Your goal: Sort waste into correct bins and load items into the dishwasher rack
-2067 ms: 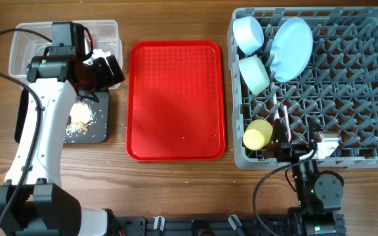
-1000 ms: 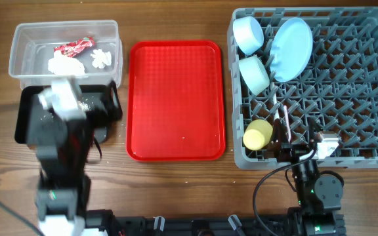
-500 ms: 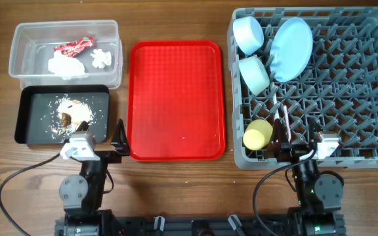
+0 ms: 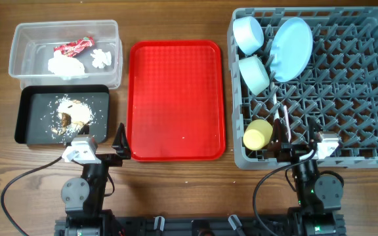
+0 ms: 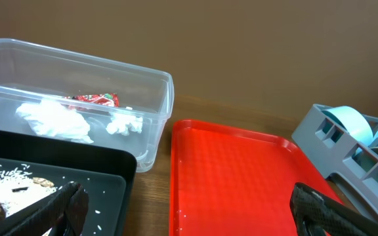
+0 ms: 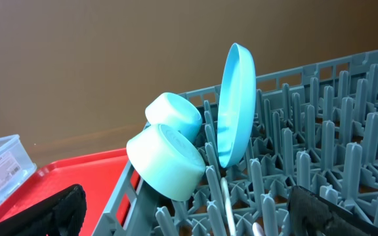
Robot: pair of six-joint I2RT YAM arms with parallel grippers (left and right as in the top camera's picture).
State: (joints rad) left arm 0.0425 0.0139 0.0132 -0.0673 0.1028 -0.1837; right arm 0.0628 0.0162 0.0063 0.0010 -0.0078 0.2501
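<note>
The clear tub [image 4: 18, 69] at the back left holds the red-and-white wrapper [image 4: 73, 46] and white napkins [image 4: 66, 65]. In front of it the black tray [image 4: 28, 128] holds beige food scraps [image 4: 71, 111]. The grey rack [image 4: 346, 85] on the right holds the blue plate [image 4: 291, 47], blue bowl [image 4: 247, 33], green bowl [image 4: 254, 73], yellow cup [image 4: 258, 134] and white cutlery [image 4: 281, 118]. My left gripper [image 4: 110, 145] is open and empty at the front, near the black tray. My right gripper [image 4: 300, 149] is open and empty at the rack's front edge.
A flat red tray [image 4: 176, 98] lies bare between the bins and the rack. In the left wrist view the tub [image 5: 156, 105], black tray [image 5: 110, 190] and red tray [image 5: 235, 177] show. In the right wrist view the plate [image 6: 236, 105] and bowls [image 6: 166, 160] stand in the rack.
My left arm has drawn back from over the tub and black tray to the front of the table. The right arm has not moved.
</note>
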